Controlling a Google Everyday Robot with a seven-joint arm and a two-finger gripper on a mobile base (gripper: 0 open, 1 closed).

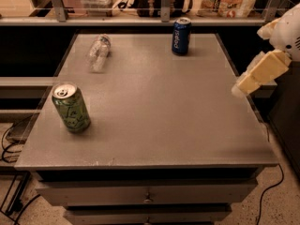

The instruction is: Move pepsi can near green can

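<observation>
So the pepsi can point(181, 36) is found standing upright at about 1 o'clock on the grey table point(164, 111), close to the far edge. The green can point(71, 108) is parked upright way over at 8 o'clock, well apart from it. A clear plastic bottle point(98, 53) is seen lying on its side around 11 o'clock. The gripper point(247, 81) is held in the air at 3 o'clock, just over the table's right edge. Nothing is seen held in it, and it's fully open tbh.
</observation>
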